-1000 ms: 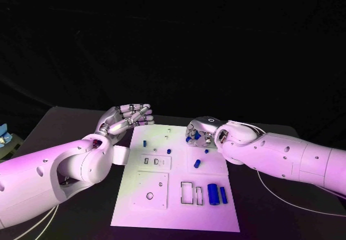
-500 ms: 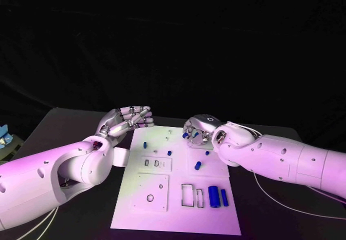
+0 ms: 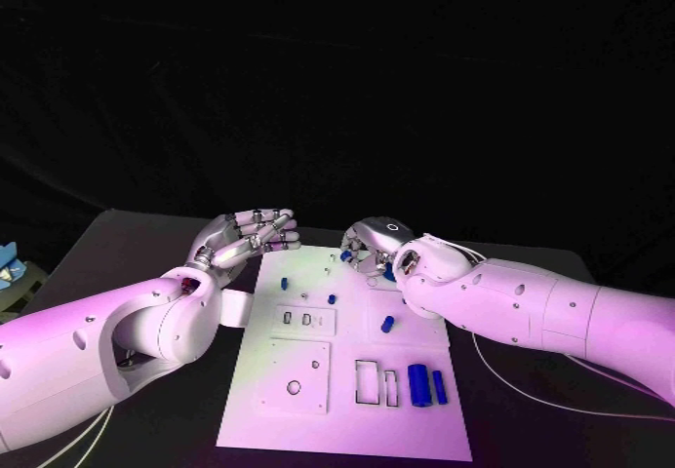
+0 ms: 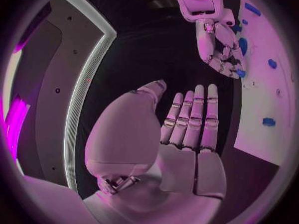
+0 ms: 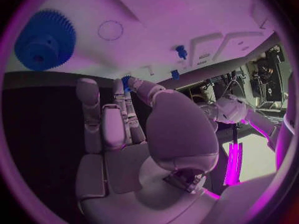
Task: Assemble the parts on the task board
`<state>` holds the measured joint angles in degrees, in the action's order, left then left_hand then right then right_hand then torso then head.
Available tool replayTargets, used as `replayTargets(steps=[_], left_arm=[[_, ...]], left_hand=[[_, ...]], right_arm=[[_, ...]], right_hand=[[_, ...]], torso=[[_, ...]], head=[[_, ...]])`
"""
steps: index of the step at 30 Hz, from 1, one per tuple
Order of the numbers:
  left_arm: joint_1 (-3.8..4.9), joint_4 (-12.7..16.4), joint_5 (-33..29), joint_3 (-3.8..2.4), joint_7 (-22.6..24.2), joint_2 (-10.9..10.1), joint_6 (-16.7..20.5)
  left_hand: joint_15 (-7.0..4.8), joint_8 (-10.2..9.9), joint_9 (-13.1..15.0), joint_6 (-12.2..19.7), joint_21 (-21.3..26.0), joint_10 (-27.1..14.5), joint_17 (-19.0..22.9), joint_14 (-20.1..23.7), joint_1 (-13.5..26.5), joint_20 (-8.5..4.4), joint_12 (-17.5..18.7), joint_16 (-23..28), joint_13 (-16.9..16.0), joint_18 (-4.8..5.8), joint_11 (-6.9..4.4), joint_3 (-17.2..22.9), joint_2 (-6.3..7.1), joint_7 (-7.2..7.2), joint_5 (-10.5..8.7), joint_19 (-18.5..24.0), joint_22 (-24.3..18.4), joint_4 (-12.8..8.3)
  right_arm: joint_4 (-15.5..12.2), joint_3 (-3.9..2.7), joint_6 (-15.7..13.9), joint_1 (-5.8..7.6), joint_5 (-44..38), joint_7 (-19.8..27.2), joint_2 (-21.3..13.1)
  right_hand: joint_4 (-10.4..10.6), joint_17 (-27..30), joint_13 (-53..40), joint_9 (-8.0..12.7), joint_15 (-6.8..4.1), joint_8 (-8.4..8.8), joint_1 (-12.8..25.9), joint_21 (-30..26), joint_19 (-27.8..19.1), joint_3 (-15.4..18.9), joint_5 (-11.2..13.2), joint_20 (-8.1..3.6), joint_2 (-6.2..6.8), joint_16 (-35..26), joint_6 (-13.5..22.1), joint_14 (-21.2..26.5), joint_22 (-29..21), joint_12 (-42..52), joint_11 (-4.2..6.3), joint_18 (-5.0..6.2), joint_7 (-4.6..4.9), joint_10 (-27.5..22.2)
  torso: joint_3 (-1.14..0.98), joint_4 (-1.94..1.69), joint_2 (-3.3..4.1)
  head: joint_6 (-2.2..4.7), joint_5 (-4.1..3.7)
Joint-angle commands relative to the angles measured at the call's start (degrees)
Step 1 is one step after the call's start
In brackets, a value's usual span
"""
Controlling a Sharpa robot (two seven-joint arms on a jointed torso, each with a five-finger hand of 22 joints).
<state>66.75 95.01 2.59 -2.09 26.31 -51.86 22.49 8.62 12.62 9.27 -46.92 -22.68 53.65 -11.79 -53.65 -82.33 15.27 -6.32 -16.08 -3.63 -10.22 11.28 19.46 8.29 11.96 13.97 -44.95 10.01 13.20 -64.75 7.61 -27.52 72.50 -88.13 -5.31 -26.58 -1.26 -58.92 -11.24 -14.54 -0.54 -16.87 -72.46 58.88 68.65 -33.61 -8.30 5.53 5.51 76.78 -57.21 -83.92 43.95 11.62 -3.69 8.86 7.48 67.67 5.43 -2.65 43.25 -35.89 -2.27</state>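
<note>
The right hand (image 3: 369, 255) pinches a small blue part (image 4: 240, 73) while many blue parts (image 3: 417, 380) lie loose on the task board (image 3: 267, 424), and the left hand (image 3: 251, 234) holds nothing.

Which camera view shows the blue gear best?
The right wrist view: the blue gear shows whole, with its teeth and hub, lying on the task board. In the head view the right hand covers that far part of the board, and in the left wrist view I cannot identify it.

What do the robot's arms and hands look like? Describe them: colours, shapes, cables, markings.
Both arms are bulky, smooth white shells with rounded joints and small dark screw dots. A thin pale cable loops under each forearm. The left hand and right hand are silver metal with segmented fingers. The right hand carries a round cap with a dark ring mark.
</note>
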Motion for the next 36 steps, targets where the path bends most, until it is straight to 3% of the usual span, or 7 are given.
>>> replayTargets(steps=[1,11,21,36], left_arm=[[0.07,0.0,0.2,-0.05,0.2,0.2,-1.1],[0.07,-0.1,0.2,-0.05,0.1,0.4,-1.2],[0.07,-0.2,0.2,-0.05,0.0,0.5,-1.3],[0.07,-0.4,0.2,-0.05,-0.1,0.7,-1.4]], left_hand=[[0.16,-0.2,-0.1,0.3,-0.3,-0.2,-0.1,-0.1,-0.3,-0.08,0.3,0.3,0.0,-0.23,0.07,0.3,0.44,2.15,-0.01,-0.4,0.1,-0.1],[0.16,-0.2,-0.1,0.3,-0.3,-0.2,-0.1,-0.1,-0.3,-0.08,0.3,0.3,0.0,-0.23,0.07,0.3,0.44,2.15,-0.01,-0.4,0.1,-0.1],[0.18,-0.3,-0.1,0.3,-0.3,-0.2,-0.1,-0.1,-0.4,-0.09,0.4,0.4,0.0,-0.22,0.07,0.5,0.44,2.14,-0.01,-0.3,0.1,-0.3],[0.19,-0.3,-0.1,0.3,-0.4,-0.2,-0.1,-0.1,-0.4,-0.09,0.5,0.4,0.0,-0.21,0.08,0.5,0.45,2.15,-0.02,-0.3,0.1,-0.3]], right_arm=[[0.6,-0.03,-1.6,0.01,-0.1,-0.6,0.5],[1.2,-0.15,-2.9,0.00,0.1,-0.8,1.4],[2.4,-0.17,-1.9,-0.16,0.3,-0.8,2.5],[3.1,-0.15,0.9,-0.50,0.3,-1.9,2.8]], right_hand=[[0.1,0.0,0.0,-6.8,-0.29,-4.06,0.2,0.3,0.1,-0.3,0.0,-0.31,-0.22,0.3,0.0,-1.0,0.0,0.0,0.08,-0.43,-0.21,0.3],[0.3,0.1,-0.1,-7.2,-0.27,-4.23,0.5,0.3,0.0,-0.4,0.0,-0.32,-0.10,0.4,0.2,-1.0,0.0,0.0,0.06,-0.42,-0.20,0.2],[0.4,0.3,-0.2,-7.5,-0.26,-4.36,0.7,0.3,0.0,-0.3,0.2,-0.31,0.03,0.4,0.4,-0.9,0.1,-0.1,0.03,-0.42,-0.19,0.2],[0.6,0.5,-0.3,-8.0,-0.24,-4.57,1.1,0.3,0.0,-0.2,0.2,-0.29,0.36,0.4,0.6,-0.9,0.2,-0.1,0.04,-0.44,-0.23,0.2]], torso=[[0.13,-0.36,0.00],[0.24,-0.75,-0.05],[0.38,-1.21,-0.04],[0.36,-1.31,-0.08]], head=[[-0.16,-0.11],[-0.34,-0.36],[-0.44,-0.62],[-1.32,-0.56]])
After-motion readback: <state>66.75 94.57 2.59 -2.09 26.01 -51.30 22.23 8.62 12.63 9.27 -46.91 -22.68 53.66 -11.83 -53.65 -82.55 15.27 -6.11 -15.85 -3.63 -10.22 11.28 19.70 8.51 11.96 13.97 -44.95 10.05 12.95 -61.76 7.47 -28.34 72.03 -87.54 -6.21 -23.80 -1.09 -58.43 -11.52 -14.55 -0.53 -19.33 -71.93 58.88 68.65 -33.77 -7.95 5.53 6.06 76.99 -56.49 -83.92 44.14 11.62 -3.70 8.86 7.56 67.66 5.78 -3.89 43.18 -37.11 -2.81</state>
